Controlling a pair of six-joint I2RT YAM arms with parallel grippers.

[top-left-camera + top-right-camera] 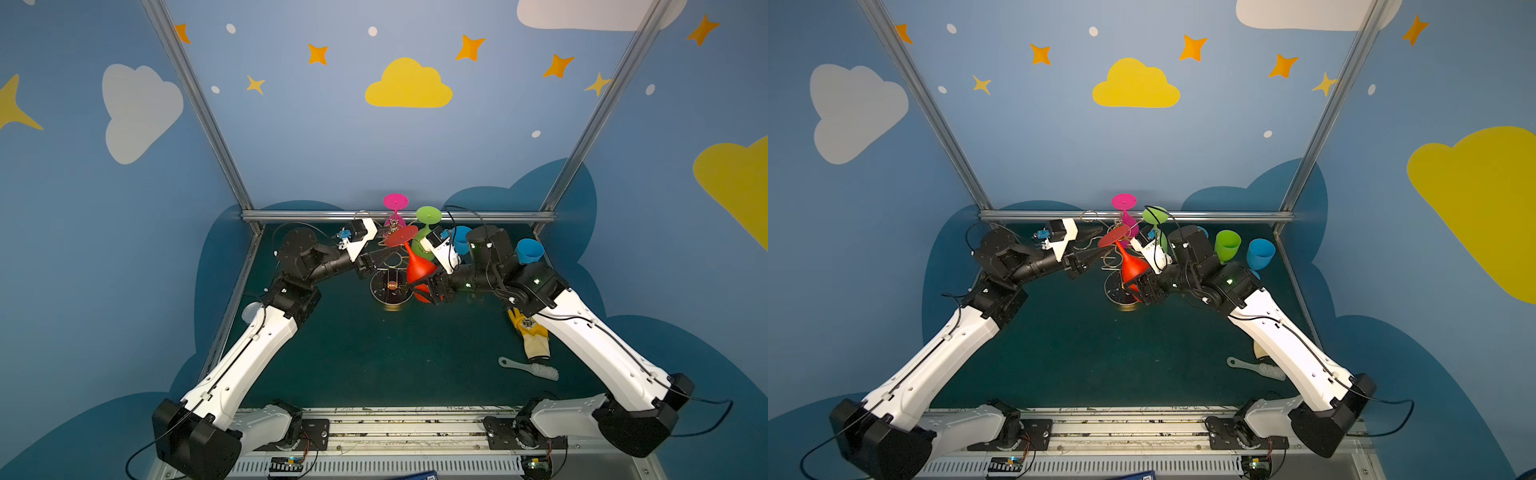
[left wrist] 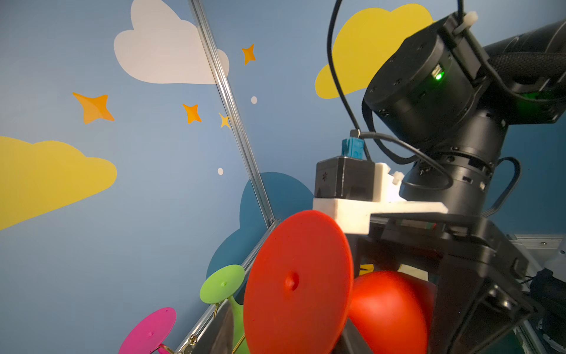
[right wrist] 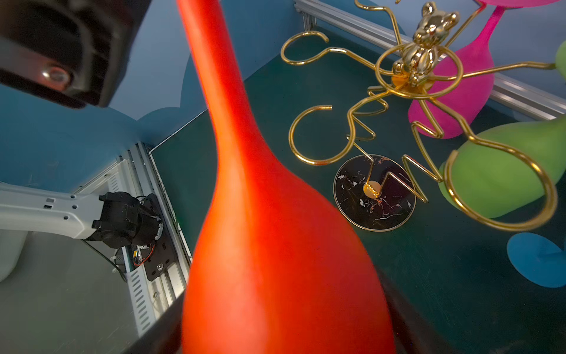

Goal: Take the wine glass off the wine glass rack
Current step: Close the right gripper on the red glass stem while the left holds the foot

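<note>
While checking progress, found the red wine glass (image 1: 419, 266) clamped by its bowl in the right end effector (image 1: 426, 291), foot up and tilted, just beside the rack (image 3: 416, 61).

Saw, in the right wrist view, the stem apart from the nearest open gold rings. Judged unhooked, so the main step looks about done. Could not see the foot in that view. In both top views it overlaps the rack top, so clearance there not confirmed.

Left to do, by judgement: draw away from the arms, turn upright, set on the desk (image 1: 374, 353).

Found the left end effector (image 1: 1101, 242) with jaws part spread at the foot end of the red glass. No clamping visible; probably reaching to take the glass there.

Noted pink glass (image 1: 395, 201) and hanging green glass (image 1: 428, 214) on the far arms, close behind the red foot. Risk of knocking them when withdrawing.

Noted standing green glass (image 1: 1227, 245) and standing blue glass (image 1: 1260, 253) on the desk beside the right arm, narrowing room on that side.

Noted yellow glove (image 1: 530, 336) and brush (image 1: 530, 369) nearer the front, well apart from the rack. No hindrance.
</note>
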